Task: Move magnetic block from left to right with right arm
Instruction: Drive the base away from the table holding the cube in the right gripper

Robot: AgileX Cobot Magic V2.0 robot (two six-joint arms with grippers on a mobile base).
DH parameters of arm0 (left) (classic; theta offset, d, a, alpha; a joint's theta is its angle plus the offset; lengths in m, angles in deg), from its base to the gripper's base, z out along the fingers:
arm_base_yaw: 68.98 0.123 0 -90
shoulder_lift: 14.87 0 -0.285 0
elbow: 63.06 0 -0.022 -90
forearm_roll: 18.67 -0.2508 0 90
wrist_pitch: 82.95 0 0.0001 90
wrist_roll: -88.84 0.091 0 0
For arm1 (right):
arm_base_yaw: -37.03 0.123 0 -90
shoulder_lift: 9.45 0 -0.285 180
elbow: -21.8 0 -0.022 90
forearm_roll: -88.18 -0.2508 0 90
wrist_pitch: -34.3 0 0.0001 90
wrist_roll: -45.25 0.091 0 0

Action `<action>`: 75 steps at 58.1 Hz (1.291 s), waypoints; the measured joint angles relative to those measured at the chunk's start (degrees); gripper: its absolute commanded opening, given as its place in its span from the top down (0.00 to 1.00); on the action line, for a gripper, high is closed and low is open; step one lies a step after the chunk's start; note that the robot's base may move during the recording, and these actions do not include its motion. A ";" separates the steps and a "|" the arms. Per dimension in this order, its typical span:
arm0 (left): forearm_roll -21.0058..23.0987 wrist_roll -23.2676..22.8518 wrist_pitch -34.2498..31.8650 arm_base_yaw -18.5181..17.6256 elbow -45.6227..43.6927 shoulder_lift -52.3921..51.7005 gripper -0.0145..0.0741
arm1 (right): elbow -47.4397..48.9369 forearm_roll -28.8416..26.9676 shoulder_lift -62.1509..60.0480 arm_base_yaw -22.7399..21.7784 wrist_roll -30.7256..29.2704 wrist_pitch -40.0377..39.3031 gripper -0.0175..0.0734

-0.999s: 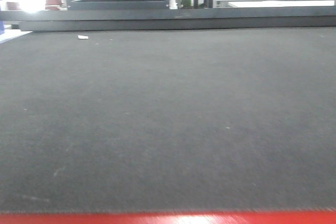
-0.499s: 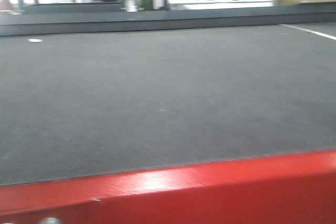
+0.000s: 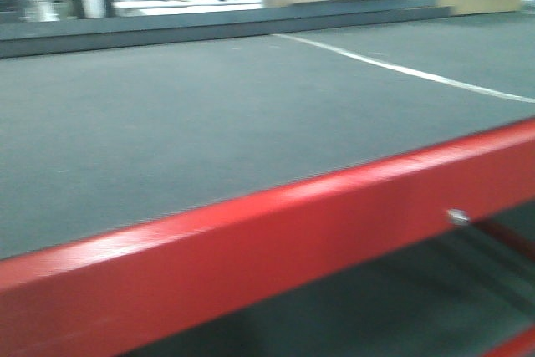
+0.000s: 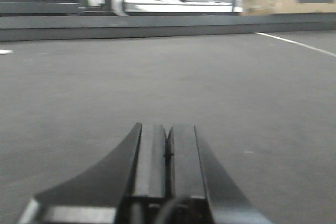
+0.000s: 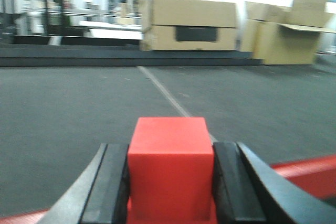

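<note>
Entry: magnetic block (image 5: 169,145), pinched in my right gripper (image 5: 170,182); front view has swung rightward along the red edge (image 3: 251,244), so I judge the transfer underway; left gripper (image 4: 167,135) pressed together, empty.

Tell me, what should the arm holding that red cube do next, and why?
Probably ease forward over the grey mat before lowering. The right gripper is shut on the magnetic block, and the table's red edge shows just beyond it, low in the wrist view, so releasing here might drop the block off the table.
</note>
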 measured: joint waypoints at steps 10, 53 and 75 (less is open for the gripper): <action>0.00 0.00 0.00 0.00 0.00 0.00 0.97 | 0.00 0.00 0.00 0.00 0.00 0.00 0.50; 0.00 0.00 0.00 0.00 0.00 0.00 0.97 | 0.00 0.00 0.00 0.00 0.00 0.00 0.50; 0.00 0.00 0.00 0.00 0.00 0.00 0.97 | 0.00 0.00 0.00 0.00 0.00 0.00 0.50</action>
